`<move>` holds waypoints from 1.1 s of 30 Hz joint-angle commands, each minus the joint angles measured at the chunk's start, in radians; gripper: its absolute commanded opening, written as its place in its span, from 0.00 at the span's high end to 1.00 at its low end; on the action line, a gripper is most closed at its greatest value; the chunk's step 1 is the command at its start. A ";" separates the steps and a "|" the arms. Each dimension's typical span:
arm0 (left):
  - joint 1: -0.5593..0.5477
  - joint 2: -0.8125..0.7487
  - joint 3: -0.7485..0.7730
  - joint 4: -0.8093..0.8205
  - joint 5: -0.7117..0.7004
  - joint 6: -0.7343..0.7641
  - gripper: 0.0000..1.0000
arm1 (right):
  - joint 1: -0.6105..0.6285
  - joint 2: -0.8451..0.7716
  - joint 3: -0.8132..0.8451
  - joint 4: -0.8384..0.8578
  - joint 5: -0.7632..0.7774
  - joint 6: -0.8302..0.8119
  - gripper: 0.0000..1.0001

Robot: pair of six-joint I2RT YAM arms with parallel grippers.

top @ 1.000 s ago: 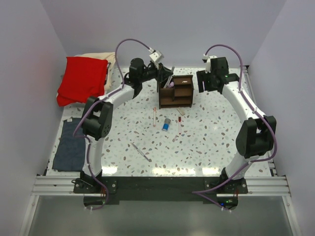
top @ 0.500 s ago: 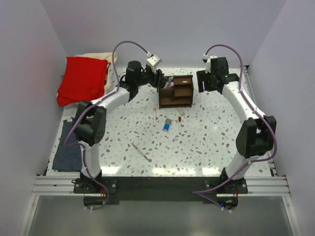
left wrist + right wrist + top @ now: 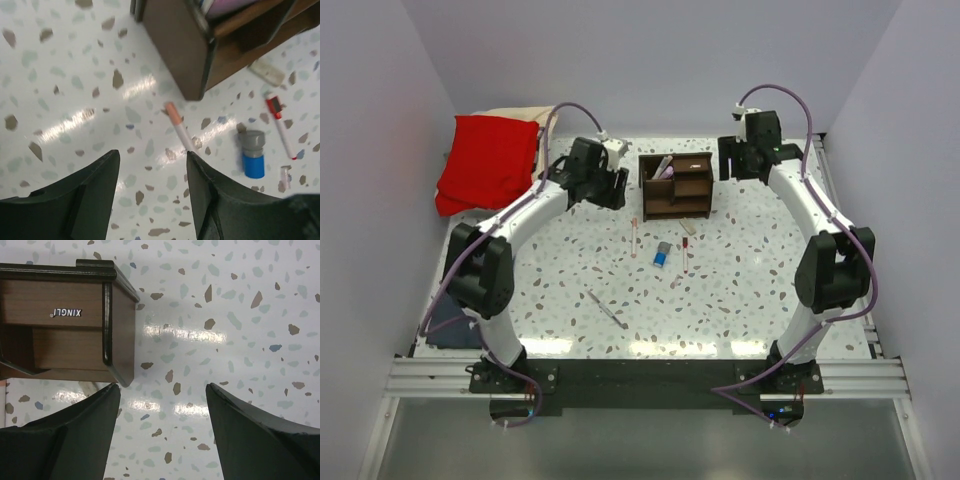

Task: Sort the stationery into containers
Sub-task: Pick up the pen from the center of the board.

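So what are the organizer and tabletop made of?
Organizer: looks like wood or veneer, with brown grain, dark edges and a satin finish. Tabletop: terrazzo look, white with coloured flecks, glossy judging by the glare; maybe printed laminate.

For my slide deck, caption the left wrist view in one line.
Open left hand hovers over a pink-tipped pen, near a blue cylinder and the wooden organizer.

Dark wooden organizer [image 3: 65, 335] (smooth, faintly glossy) on a glossy speckled table [image 3: 240, 295]
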 commanded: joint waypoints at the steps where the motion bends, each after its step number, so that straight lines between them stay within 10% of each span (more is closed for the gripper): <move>1: -0.014 0.051 -0.025 -0.121 -0.056 -0.185 0.40 | -0.007 -0.016 0.053 0.008 0.040 0.042 0.26; 33: -0.190 0.360 0.094 -0.071 -0.249 -0.168 0.50 | -0.076 -0.037 -0.034 0.060 -0.067 0.180 0.27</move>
